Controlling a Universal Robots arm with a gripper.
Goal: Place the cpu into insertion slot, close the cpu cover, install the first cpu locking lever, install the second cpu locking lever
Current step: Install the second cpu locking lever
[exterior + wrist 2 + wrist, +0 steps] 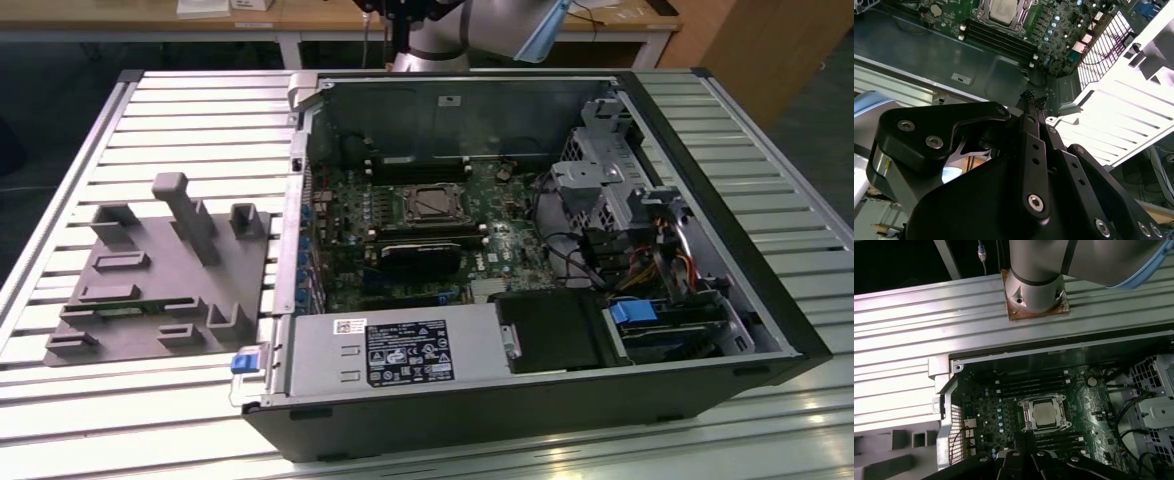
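Note:
The cpu (1044, 412) lies flat in the insertion slot (1046, 399) on the green motherboard, its dull silver top showing. It appears in the exterior view as the cpu (431, 204) and in the second wrist view as the cpu (1003, 9). The thin metal cpu cover (1027, 410) lies down around the chip as a frame. I cannot make out the locking levers. My gripper (1034, 97) hangs well above the case with its black fingertips (1028, 95) pressed together and nothing between them. The gripper (1024, 436) sits well away from the socket.
The open computer case (694, 180) lies on a slatted metal table (200, 110). A power supply (387, 350), a black block (420, 258) and a drive cage (627, 190) crowd the case. A grey fixture (160, 280) stands on the exterior view's left. The arm's base (1035, 280) is bolted beyond the case.

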